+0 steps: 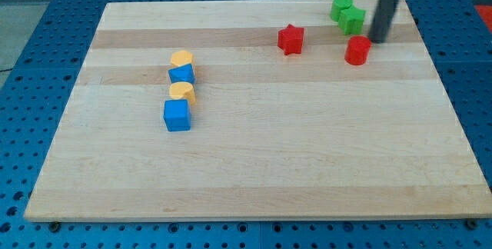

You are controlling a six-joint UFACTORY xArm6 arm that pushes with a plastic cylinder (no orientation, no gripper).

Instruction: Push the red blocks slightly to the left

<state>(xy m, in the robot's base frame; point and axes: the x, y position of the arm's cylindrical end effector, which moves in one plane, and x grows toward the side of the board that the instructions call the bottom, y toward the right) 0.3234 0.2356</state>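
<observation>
**Op:** Top right of the board, my tip (378,40) sits down on the wood, just right of and slightly above the red cylinder (357,50). Close, but I can't tell if it's touching. No pincer on this rig, so nothing to open or close: just a straight dark rod, leaning a little toward the view's right as it rises out of the view.

**Rev:** Orientation of the reds?

**Op:** Red cylinder stands upright, round face up, so no long axis along the board. Red star block (290,39) lies flat to its left, well apart from it, one point toward the view's top. No long axis there either. Both sit in the upper right area.

**Rev:** What's next to the rod?

**Op:** Two green blocks just left of it: a green block (341,5) of unclear shape at the top, and a green star block (352,21) touching it below. Star is just above the red cylinder.

**Rev:** Rest?

**Op:** Left of centre, a vertical column of four, touching or nearly: orange hexagonal block, a blue block (182,74) of unclear shape, an orange round block (182,91), blue cube (177,115) at the bottom.

**Rev:** Count, materials?

**Op:** Two red, two green, two orange, two blue: eight blocks, matte solid colour. Wooden board (254,164) is pale with lengthwise grain stripes, on a blue perforated table (27,64).
</observation>
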